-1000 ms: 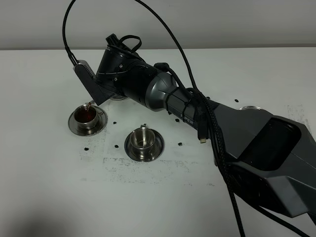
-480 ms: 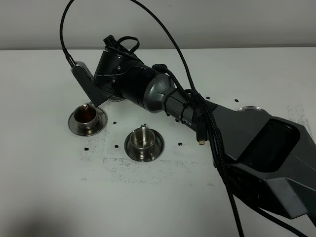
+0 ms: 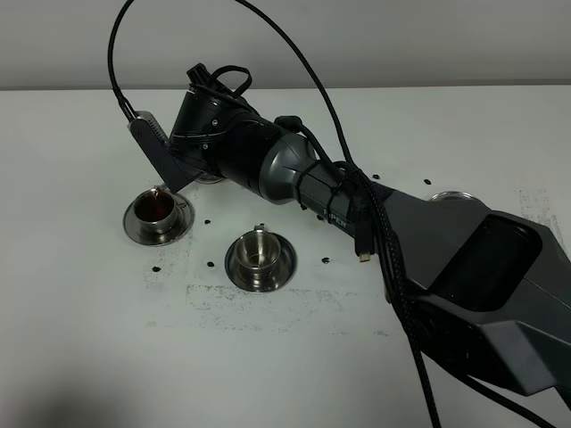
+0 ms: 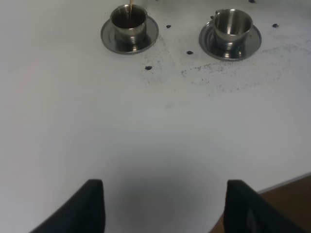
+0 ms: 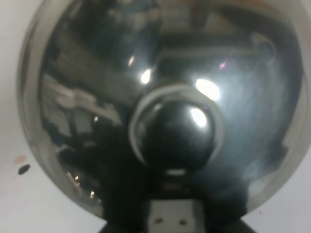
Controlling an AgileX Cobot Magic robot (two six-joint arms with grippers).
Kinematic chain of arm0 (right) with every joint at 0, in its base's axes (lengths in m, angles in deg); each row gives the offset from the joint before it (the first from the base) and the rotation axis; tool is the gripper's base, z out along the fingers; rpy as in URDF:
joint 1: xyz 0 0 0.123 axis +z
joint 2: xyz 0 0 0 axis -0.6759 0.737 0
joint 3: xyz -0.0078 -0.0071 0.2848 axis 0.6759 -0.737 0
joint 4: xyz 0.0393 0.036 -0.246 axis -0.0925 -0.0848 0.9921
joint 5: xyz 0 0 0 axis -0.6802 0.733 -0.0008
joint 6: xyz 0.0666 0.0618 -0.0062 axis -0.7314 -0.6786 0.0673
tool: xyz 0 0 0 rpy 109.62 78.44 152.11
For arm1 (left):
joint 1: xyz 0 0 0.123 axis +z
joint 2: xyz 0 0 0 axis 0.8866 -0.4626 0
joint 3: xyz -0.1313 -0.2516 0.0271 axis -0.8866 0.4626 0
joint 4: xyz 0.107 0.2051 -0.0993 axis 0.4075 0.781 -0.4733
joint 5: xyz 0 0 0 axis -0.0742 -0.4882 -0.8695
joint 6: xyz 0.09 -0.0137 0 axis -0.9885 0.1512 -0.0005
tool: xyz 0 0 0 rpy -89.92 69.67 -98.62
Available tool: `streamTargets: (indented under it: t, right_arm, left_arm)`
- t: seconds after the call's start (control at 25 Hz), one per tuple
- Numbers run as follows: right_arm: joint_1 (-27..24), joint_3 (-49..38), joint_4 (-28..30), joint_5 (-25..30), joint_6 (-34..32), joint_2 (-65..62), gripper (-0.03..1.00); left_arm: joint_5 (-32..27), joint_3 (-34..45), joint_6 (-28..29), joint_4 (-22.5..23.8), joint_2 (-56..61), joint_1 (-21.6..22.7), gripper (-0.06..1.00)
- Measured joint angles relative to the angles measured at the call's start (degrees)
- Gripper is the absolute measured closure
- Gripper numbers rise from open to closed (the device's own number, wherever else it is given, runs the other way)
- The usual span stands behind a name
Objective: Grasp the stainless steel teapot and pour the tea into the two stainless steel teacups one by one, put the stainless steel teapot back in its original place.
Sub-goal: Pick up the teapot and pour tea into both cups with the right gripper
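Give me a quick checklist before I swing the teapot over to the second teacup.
1. Hold on the stainless steel teapot: ok; the right gripper is shut on it, and its lid fills the right wrist view.
2. Fill of the first teacup: ok; dark tea inside.
3. Pour stopped: not ok; a thin stream meets that cup.
4. Target, the second teacup: ok; upright on its saucer, empty.
5. Clearance of the left gripper: ok; open, holding nothing, short of both cups.
6. Spills on the table: cannot tell; dark specks lie near the saucers.
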Motion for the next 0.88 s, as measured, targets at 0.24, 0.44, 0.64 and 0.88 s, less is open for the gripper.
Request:
streamTargets:
  t: [0.24, 0.44, 0.64, 0.88]
  right_arm:
    - [-0.01, 0.0, -4.87, 0.0, 0.0, -0.38, 0.79]
    - [-0.01, 0.0, -8.77, 0.0, 0.0, -1.04, 0.79]
    - [-0.48, 0.0, -13.87, 0.55, -0.33, -2.89, 0.79]
    - [-3.34, 0.85, -22.21, 4.83, -11.67, -7.44, 0.79]
  left_arm:
    - [0.0, 0.0, 0.0, 0.0, 0.0, 0.0, 0.42]
    - [-0.4, 0.0, 0.0, 0.0, 0.0, 0.0, 0.42]
    - [-0.46, 0.0, 0.0, 0.0, 0.0, 0.0, 0.42]
    - [-0.46, 0.0, 0.0, 0.0, 0.0, 0.0, 0.42]
